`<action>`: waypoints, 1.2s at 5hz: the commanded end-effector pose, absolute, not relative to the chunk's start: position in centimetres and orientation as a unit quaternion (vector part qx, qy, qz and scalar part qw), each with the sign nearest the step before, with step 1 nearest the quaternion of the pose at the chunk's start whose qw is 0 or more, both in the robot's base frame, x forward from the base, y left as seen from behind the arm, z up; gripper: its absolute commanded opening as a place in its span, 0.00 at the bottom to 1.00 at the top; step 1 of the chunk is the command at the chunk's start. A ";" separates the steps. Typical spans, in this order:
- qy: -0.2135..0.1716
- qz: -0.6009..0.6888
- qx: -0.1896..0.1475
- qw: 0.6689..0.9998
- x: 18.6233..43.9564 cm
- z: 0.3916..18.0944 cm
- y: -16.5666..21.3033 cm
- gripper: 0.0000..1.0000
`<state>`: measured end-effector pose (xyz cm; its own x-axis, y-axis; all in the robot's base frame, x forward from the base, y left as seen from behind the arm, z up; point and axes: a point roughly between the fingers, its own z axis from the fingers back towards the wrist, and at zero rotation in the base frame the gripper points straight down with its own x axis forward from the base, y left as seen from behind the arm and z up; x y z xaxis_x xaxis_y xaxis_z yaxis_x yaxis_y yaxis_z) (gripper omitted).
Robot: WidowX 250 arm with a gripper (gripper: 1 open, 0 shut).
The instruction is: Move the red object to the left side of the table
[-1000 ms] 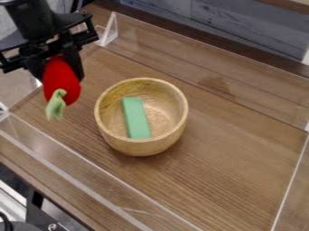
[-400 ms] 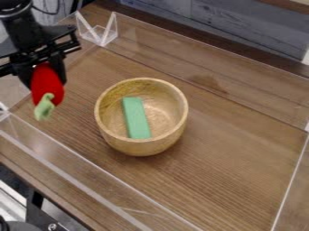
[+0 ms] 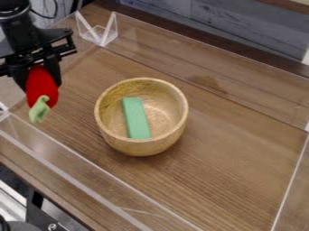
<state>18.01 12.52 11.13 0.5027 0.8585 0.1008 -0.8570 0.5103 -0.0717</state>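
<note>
A black gripper [image 3: 43, 65] holds a red toy vegetable [image 3: 42, 83] between its fingers near the left edge of a brown wood-grain worktop [image 3: 229, 122], the toy's pale green stub pointing down toward the lower left of the view. Whether the toy touches the surface beneath it cannot be told from this angle. To the right of the toy, and apart from it, a round wooden bowl [image 3: 176, 97] sits on the worktop with a flat green block [image 3: 135, 117] lying inside. A low clear wall [image 3: 97, 187] runs along the worktop's near left side, with black cables at the lower left corner of the view.
</note>
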 end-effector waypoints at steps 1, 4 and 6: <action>-0.066 0.489 0.005 0.870 19.2 10.8 13.2 0.00; -0.041 0.461 0.020 0.886 20.1 6.8 14.7 0.00; -0.025 0.503 0.026 0.864 21.3 4.5 14.4 0.00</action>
<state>20.44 13.78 3.55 0.4929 0.8697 0.0259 -0.8699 0.4919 0.0369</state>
